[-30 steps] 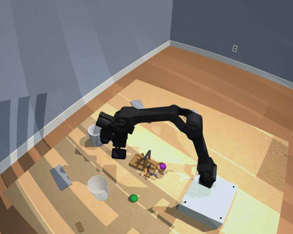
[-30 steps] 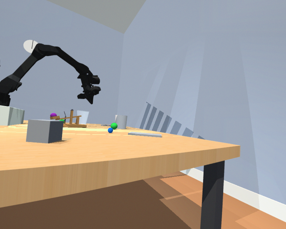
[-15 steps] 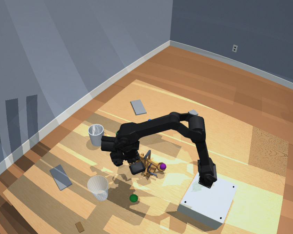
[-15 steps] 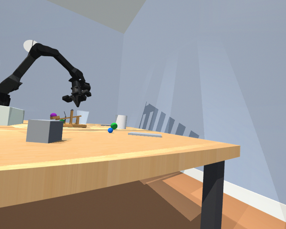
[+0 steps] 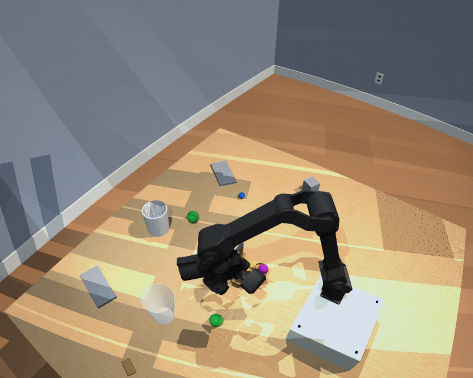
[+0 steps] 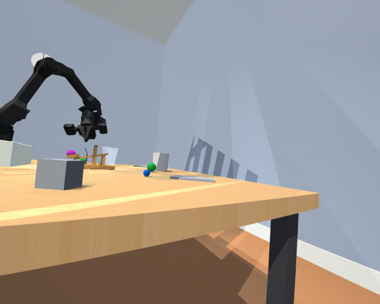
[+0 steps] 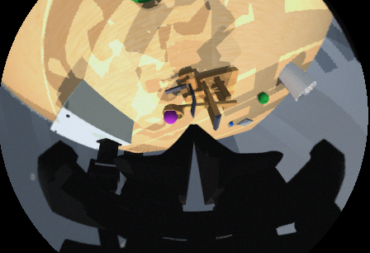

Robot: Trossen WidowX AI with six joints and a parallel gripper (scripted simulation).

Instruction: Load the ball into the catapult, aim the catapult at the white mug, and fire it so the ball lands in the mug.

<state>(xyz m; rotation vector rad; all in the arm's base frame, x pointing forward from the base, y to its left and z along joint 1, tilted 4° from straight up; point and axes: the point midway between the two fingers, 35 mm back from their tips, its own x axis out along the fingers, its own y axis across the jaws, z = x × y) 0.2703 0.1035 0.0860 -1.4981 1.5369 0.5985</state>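
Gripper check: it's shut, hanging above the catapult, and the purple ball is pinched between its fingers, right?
Not quite. The gripper is shut and hangs above the catapult, but it holds nothing. The exterior view shows the purple ball already sitting in the catapult's cup, well below the fingertips.

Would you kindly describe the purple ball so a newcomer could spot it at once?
Start at the white base block that carries the arm, then look just left to the small wooden catapult under the gripper. The purple ball sits in its cup, the only purple ball; the others are green or blue.
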